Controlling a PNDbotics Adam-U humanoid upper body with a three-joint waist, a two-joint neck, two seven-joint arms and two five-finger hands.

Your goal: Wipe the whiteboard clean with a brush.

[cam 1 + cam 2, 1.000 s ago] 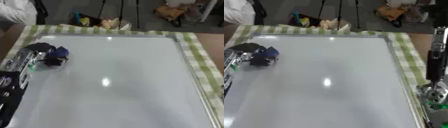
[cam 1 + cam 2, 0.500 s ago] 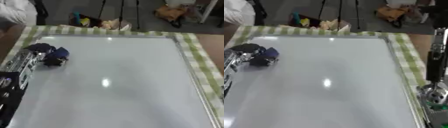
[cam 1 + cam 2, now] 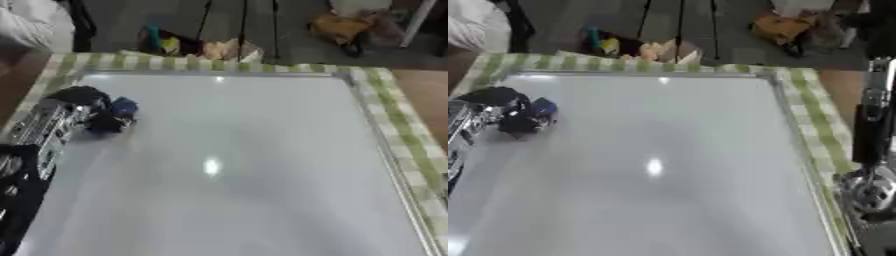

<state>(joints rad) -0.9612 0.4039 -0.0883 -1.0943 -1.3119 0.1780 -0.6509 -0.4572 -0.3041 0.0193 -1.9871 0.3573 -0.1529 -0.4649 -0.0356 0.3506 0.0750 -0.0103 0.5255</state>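
The whiteboard (image 3: 236,165) lies flat and fills most of both views; I make out no marks on it, only glare spots. My left hand (image 3: 80,98), black, rests at the board's upper left, with its fingers curled round a dark blue brush (image 3: 117,111) that touches the surface. The left arm (image 3: 39,132), silver and black, runs down the left edge. In the right eye view my right arm (image 3: 868,132) stands outside the board's right edge. Its hand (image 3: 873,192) shows only as a black shape at the upper right.
A green checked cloth (image 3: 398,117) shows under the board along the far and right sides. Beyond the far edge, on the floor, are tripod legs (image 3: 206,25), bags (image 3: 337,27) and some coloured things (image 3: 188,47).
The whole picture has slipped down slightly, so the camera moved. My left hand and the brush keep the same spot on the board.
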